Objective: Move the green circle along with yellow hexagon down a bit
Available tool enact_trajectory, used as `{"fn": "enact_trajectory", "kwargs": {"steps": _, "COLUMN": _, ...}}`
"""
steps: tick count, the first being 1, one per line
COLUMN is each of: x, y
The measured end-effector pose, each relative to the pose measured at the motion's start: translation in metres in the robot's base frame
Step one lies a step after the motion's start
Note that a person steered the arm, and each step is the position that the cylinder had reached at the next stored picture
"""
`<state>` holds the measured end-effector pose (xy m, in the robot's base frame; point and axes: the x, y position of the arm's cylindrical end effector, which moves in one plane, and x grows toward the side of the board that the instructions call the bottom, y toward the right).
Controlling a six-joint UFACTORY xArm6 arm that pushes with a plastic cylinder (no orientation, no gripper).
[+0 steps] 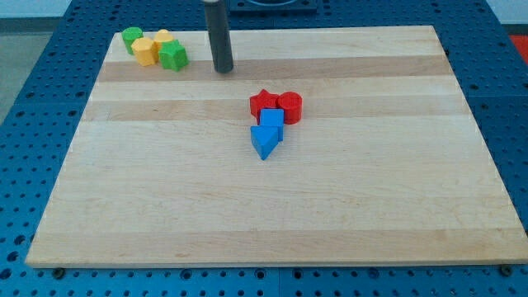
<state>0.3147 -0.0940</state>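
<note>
Your tip sits just right of green circle & yellow hexagon cluster, not touching. No claw in view; can't tell its state.

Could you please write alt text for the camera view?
My tip rests on a wooden board, right of a top-left cluster: green circle, yellow hexagon, another yellow block and a green block. Mid-board, two red blocks touch two blue blocks.
</note>
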Motion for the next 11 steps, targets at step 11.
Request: {"fn": "enact_trajectory", "kwargs": {"steps": 11, "x": -0.069, "y": -0.142}}
